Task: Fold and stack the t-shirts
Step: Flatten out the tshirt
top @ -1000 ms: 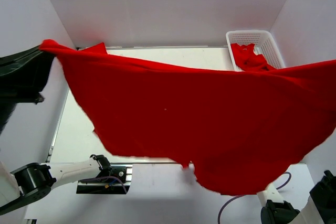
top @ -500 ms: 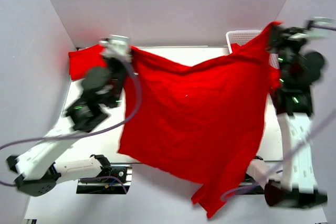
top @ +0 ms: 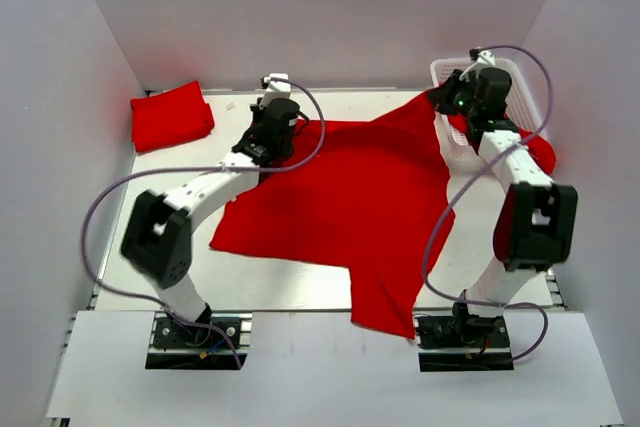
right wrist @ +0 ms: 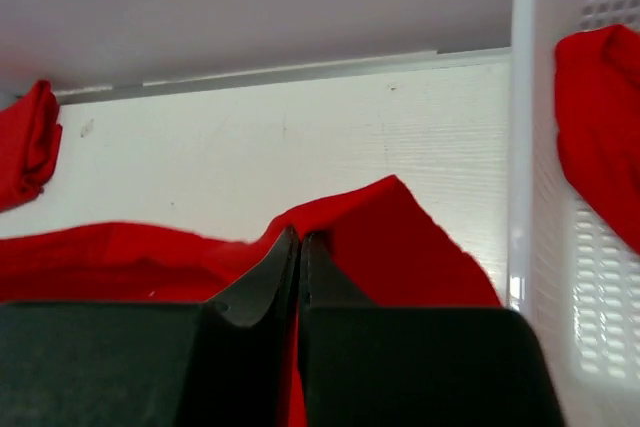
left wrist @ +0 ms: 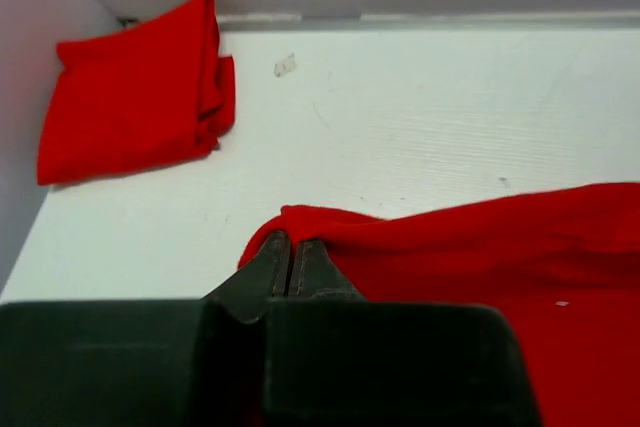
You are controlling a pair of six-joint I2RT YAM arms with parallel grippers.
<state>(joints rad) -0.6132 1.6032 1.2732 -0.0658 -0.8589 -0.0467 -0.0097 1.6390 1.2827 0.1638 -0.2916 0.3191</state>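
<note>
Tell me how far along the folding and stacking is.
Done: one folded t-shirt lies at the far-left corner. In hand: a second t-shirt lies spread on the table, unfolded, its far corners pinched by the left gripper and right gripper. Left: fold and stack it, then the red cloth in the white basket.

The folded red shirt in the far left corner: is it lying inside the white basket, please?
No, the folded shirt lies on the bare table, while the basket stands in the far right corner.
</note>
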